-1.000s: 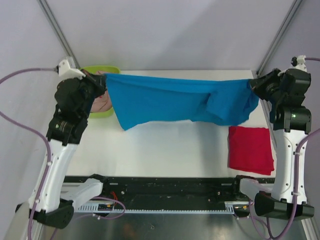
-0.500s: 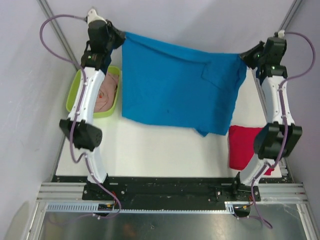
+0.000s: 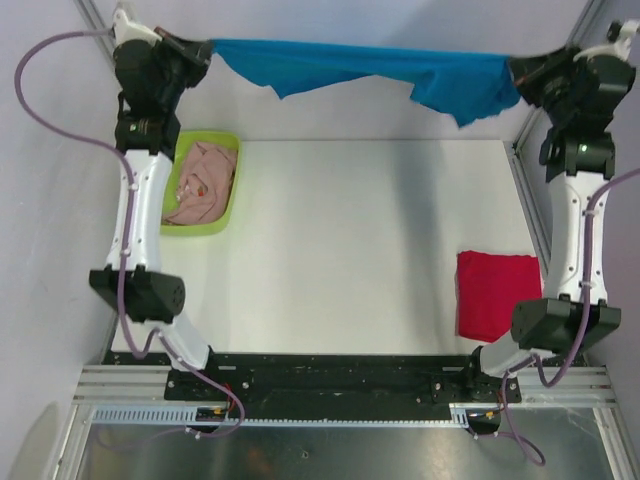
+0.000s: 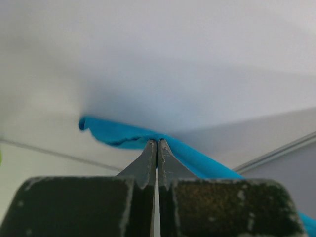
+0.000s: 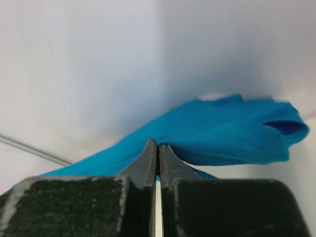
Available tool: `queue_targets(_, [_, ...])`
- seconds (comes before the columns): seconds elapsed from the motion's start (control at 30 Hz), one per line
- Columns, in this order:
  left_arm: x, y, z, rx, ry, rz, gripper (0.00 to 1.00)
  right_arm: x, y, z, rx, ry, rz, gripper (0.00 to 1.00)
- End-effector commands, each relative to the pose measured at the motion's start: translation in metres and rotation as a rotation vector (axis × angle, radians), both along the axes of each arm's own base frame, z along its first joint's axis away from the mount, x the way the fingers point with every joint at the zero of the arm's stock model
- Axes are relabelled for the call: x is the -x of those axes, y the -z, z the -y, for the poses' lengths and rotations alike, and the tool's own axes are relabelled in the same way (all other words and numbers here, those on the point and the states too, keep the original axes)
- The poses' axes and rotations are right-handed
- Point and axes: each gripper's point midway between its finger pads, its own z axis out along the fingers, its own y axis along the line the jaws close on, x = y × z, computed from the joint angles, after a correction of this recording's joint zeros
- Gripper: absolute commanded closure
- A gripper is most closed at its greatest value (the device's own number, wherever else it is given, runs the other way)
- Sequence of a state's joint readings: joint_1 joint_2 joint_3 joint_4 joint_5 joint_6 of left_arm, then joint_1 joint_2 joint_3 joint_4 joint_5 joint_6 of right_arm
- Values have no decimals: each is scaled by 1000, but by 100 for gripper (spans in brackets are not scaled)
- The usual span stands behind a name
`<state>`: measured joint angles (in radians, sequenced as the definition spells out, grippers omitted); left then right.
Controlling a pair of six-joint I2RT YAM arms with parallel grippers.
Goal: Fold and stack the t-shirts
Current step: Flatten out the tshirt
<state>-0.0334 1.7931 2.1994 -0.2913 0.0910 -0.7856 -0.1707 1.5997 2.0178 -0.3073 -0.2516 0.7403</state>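
Observation:
The bright blue t-shirt (image 3: 360, 66) hangs stretched high above the far edge of the table, held by both arms. My left gripper (image 3: 205, 47) is shut on its left corner (image 4: 128, 137). On the other side, my right gripper (image 3: 515, 70) is shut on the right corner, where a bunched part (image 5: 232, 133) sags. Folded flat, a red t-shirt (image 3: 500, 295) lies at the table's right edge. A crumpled pale pink t-shirt (image 3: 205, 182) sits in the lime-green tray (image 3: 172, 228) at the far left.
White table top (image 3: 340, 250) lies under the raised shirt. Slanted metal frame posts (image 3: 545, 125) stand at the far corners. A black rail (image 3: 340, 375) runs along the near edge by the arm bases.
Both arms have risen and swung back, lifting the blue t-shirt from hanging over the table to a taut band high at the far side. The tray now shows uncovered.

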Motion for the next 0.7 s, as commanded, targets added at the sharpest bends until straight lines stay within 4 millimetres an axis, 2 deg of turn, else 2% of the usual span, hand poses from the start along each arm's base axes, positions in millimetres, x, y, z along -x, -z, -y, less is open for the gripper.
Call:
queue_targets(0.0, [11, 69, -12, 14, -21, -143, 100, -12, 129, 20, -24, 46, -275, 100])
queue_targets(0.1, [16, 165, -14, -4, -33, -343, 100, -8, 220, 18, -32, 32, -474, 100])
queue_targets(0.2, [33, 254, -18, -32, -52, -527, 100, -2, 303, 10, -13, 1, -677, 100])
queue_targets(0.33, [57, 352, -22, -90, -77, -737, 100, 8, 400, -8, 32, -50, -943, 100])
queue_targets(0.4, [68, 391, -28, -114, -106, -825, 100, 15, 434, -16, 57, -67, -1040, 95])
queue_targets(0.47, [76, 418, -29, -129, -106, -889, 100, 24, 455, -18, 98, -52, -1114, 75])
queue_targets(0.53, [82, 436, -29, -135, -100, -933, 100, 31, 460, -15, 149, -19, -1151, 53])
queue_targets(0.57, [84, 440, -28, -136, -97, -943, 100, 34, 458, -12, 172, 0, -1158, 45])
queue_targets(0.67, [88, 444, -28, -150, -88, -953, 100, 43, 443, 0, 230, 67, -1152, 35])
